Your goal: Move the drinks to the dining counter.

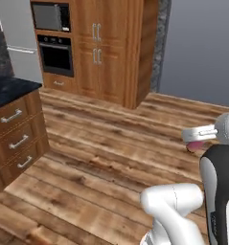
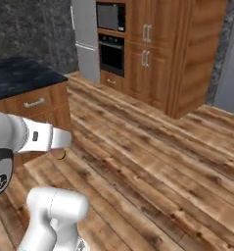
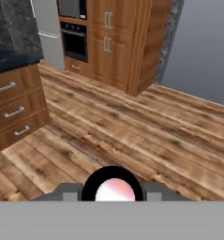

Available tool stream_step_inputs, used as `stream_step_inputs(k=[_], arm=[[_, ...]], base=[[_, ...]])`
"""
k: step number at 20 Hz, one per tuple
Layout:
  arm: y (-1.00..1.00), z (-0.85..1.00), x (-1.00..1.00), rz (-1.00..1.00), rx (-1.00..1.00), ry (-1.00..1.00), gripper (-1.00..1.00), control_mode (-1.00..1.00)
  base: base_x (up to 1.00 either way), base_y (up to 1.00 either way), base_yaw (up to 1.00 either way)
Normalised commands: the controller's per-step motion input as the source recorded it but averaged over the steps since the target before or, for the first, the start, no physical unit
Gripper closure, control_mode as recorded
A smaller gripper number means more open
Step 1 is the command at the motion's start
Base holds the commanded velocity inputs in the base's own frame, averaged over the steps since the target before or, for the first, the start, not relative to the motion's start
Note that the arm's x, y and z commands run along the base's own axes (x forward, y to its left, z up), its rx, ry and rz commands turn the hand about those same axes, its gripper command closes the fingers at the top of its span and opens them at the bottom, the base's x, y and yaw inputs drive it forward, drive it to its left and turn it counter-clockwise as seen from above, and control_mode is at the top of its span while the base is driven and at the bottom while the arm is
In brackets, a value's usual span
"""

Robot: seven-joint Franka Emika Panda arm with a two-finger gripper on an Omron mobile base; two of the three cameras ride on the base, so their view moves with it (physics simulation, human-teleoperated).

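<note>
My gripper (image 3: 113, 193) is shut on a small pink-and-white drink bottle (image 3: 114, 187), seen end-on between the two grey fingertips. In the left base view the same pink bottle (image 1: 196, 146) pokes out under the white hand at the right edge, held high above the wooden floor. In the right base view a sliver of the bottle (image 2: 59, 154) shows under the hand on the left. A black-blue marbled countertop (image 1: 10, 88) over wooden drawers stands to the left, well away from the gripper. I cannot tell whether it is the dining counter.
Wooden plank floor (image 1: 111, 158) stretches ahead. A tall wooden cabinet block (image 1: 106, 48) holds a built-in oven (image 1: 56, 55) and a microwave (image 1: 51, 16), with a steel fridge (image 1: 20, 38) to its left. A grey wall (image 1: 202, 48) lies at the far right.
</note>
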Motion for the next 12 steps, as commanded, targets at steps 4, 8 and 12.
stream_step_inputs(k=[4, 8, 12], arm=[[0.00, 0.00, 0.00, 0.00, 0.00, 0.00, 1.00, 1.00], [0.00, 0.00, 0.00, 0.00, 0.00, 0.00, 1.00, 1.00], [0.00, 0.00, 0.00, 0.00, 0.00, 0.00, 1.00, 1.00]], base=[[0.00, 0.31, 0.95], [0.00, 0.25, 0.89], [0.14, 0.08, 0.75]])
